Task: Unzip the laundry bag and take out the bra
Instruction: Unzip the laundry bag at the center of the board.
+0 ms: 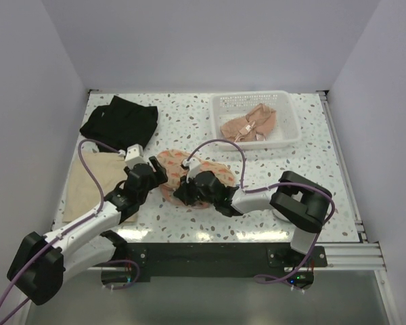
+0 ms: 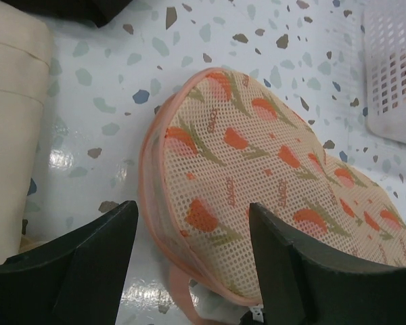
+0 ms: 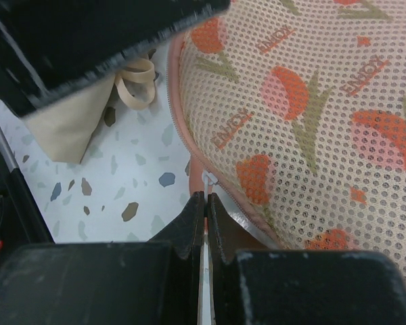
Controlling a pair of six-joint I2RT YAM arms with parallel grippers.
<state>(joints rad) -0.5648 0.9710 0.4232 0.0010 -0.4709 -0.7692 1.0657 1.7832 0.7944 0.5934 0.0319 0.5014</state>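
Note:
The laundry bag (image 1: pixel 170 164) is a peach mesh pouch with orange tulip prints, lying flat mid-table. It also shows in the left wrist view (image 2: pixel 257 176) and the right wrist view (image 3: pixel 304 101). My left gripper (image 1: pixel 152 177) is open, and its jaws straddle the bag's near-left end (image 2: pixel 193 206). My right gripper (image 1: pixel 183 189) is shut on the small white zipper pull (image 3: pixel 208 181) at the bag's edge, its tips (image 3: pixel 206 196) right beside the pink zipper seam. No bra shows through the mesh.
A white basket (image 1: pixel 287 112) at the back right holds peach garments (image 1: pixel 250 123). A black garment (image 1: pixel 120 116) lies at the back left. A beige folded cloth (image 1: pixel 91 179) lies left of the bag, close to my left arm.

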